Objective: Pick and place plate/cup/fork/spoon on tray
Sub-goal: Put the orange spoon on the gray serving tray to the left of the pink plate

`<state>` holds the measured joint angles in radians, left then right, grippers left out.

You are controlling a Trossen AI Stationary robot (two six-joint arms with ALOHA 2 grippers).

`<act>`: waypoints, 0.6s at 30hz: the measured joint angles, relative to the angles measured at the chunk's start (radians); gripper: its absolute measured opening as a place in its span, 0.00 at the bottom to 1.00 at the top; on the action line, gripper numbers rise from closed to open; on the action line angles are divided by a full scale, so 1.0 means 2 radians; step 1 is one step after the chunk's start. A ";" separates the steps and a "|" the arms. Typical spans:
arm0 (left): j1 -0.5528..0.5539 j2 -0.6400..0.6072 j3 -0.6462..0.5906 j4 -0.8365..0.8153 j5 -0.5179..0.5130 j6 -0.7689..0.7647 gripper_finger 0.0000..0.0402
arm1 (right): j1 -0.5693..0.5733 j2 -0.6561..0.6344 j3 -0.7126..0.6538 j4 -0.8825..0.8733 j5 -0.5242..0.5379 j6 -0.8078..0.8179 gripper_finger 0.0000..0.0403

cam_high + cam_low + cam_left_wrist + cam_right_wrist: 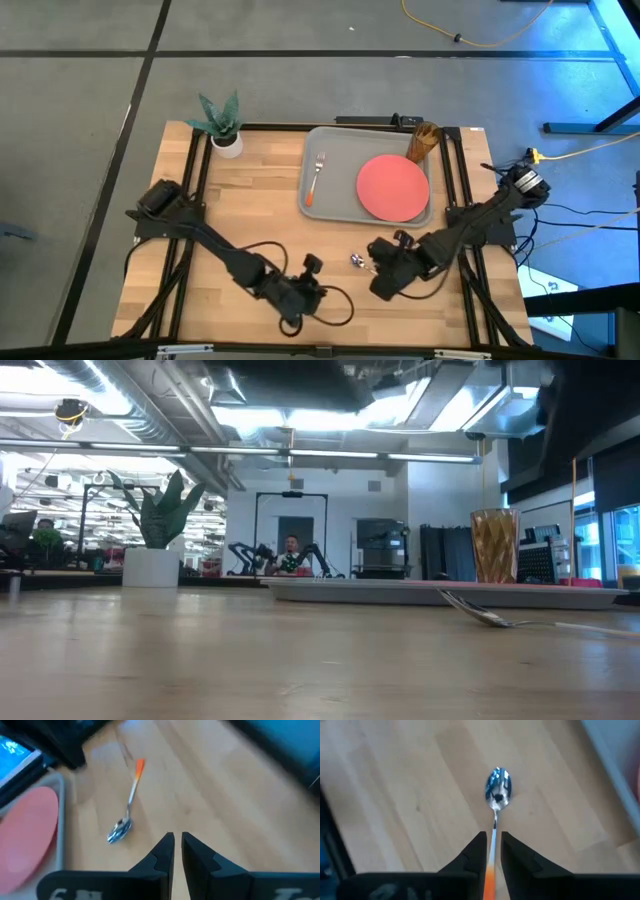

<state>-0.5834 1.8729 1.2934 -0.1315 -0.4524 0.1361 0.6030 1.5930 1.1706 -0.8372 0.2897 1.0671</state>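
Note:
The spoon (pixel 497 790), with a silver bowl and an orange handle end, lies flat on the wooden table (pixel 250 230), near the tray's near edge. My right gripper (pixel 493 837) hovers open over the handle, with one finger on either side and the bowl ahead of its tips. In the left wrist view the spoon (pixel 125 815) lies free, with nothing on it. My left gripper (pixel 178 840) is shut, holds nothing and stands to the spoon's left. On the grey tray (pixel 318 205) lie the fork (pixel 316 175) and the plate (pixel 393 187). The cup (pixel 423 140) stands at the tray's far right corner.
A white pot with a green plant (pixel 226 140) stands at the table's far left corner. Bare wood stretches across the table's left half and along its near edge. Black frame rails run along both sides of the table.

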 joint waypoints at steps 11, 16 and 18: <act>-0.062 -0.084 0.000 -0.032 -0.002 -0.113 0.07 | -0.050 0.096 0.000 0.010 -0.105 -0.018 0.15; -0.078 -0.102 0.000 -0.030 -0.006 -0.119 0.07 | -0.058 0.114 0.000 0.029 -0.108 -0.028 0.15; -0.081 -0.102 0.000 -0.031 -0.007 -0.119 0.07 | -0.062 0.117 0.000 0.045 -0.107 -0.042 0.15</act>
<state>-0.7455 1.6680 1.2934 -0.1941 -0.4657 -0.1024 0.4796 1.8273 1.1706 -0.7479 0.0753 0.9832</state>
